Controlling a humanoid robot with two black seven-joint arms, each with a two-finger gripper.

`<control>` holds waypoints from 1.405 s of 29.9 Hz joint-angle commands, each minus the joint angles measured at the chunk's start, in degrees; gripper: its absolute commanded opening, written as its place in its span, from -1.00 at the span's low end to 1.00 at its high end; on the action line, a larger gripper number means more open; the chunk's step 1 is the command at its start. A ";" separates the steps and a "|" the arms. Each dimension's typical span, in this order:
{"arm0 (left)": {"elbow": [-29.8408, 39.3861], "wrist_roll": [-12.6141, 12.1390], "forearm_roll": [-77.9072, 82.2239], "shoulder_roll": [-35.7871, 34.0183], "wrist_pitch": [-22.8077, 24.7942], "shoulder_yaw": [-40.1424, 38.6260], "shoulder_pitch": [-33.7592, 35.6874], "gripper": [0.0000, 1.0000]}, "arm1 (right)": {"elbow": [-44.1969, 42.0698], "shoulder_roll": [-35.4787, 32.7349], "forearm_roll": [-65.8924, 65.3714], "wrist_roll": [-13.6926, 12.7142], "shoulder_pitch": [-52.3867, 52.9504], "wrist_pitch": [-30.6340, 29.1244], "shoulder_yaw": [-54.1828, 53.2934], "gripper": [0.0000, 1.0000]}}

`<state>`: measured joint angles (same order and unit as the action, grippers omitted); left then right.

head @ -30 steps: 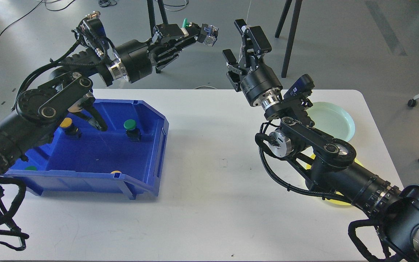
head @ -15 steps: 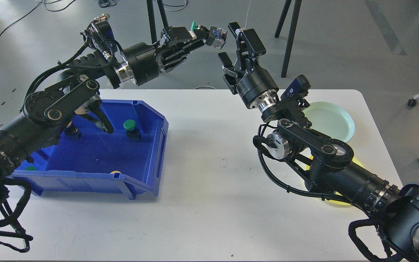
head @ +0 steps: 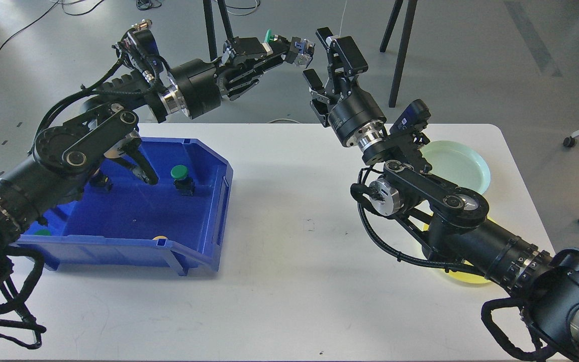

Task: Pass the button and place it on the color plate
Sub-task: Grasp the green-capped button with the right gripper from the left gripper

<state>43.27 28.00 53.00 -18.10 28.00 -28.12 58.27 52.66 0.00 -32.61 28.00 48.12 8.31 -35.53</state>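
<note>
Barely shifted, left gripper grips the green button just beside the wide-open right gripper.

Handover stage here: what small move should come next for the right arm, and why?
Probably ease the right tool a little further left so its open fingers straddle the green button, then close. The left tool holds that button out above the table's far edge, and the right tool sits just beside it with jaws apart, not yet around it. The green plate is bare.
</note>
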 commanded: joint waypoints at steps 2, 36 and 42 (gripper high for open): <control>-0.03 0.00 0.08 0.00 0.00 0.09 0.00 -0.45 | -0.62 0.00 0.01 0.00 0.39 -0.05 0.11 0.88; -0.29 0.00 0.87 0.00 0.00 0.09 0.00 -0.42 | -1.07 0.00 0.09 0.00 3.11 -0.31 3.62 0.60; -0.38 0.00 0.78 0.00 0.00 0.09 0.00 -0.41 | -1.77 0.00 0.09 0.00 3.47 -0.31 3.62 0.49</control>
<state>42.94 28.00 53.84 -18.11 28.00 -28.03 58.29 51.00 0.00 -32.52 28.00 51.51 8.00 -31.92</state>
